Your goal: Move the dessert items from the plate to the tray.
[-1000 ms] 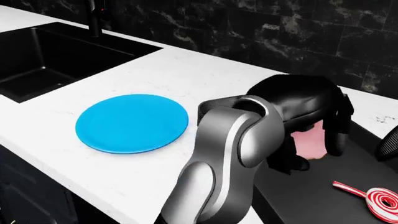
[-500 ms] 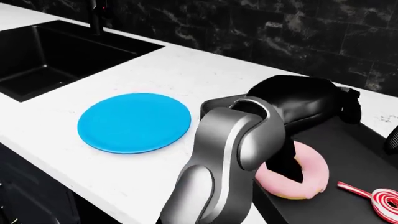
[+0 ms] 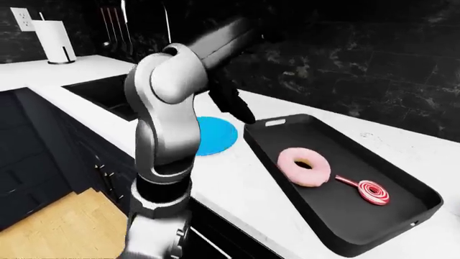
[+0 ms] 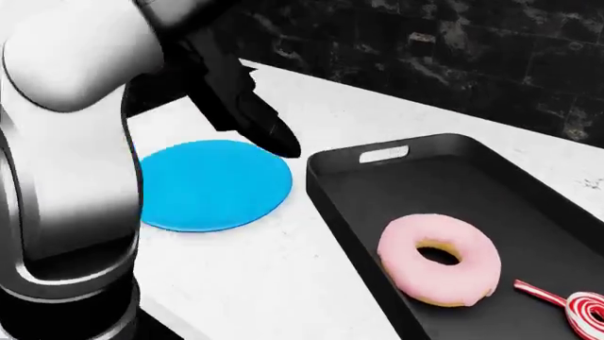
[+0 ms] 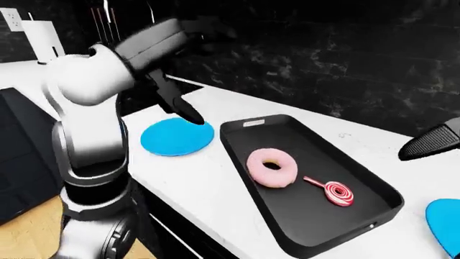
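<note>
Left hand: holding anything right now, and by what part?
Nothing. The left hand hangs empty over the blue plate; the donut and lollipop lie free in the tray.

A white counter (image 3: 237,189) runs from the upper left toward the lower right of the left-eye view, with a black sink (image 3: 108,93) sunk into it at the left and a dark marbled wall (image 3: 345,59) rising above it across the top. In the upper left corner of that view a white paper towel roll (image 3: 54,41) stands upright on the counter beside a wall outlet (image 3: 23,19), and what may be utensils hang dimly against the wall near the top. Dark cabinet fronts (image 3: 36,156) fill the left side under the counter, a patch of wood floor (image 3: 57,229) shows at the lower left, and in the right-eye view part of a second blue disc (image 5: 444,218) lies at the lower right edge.
</note>
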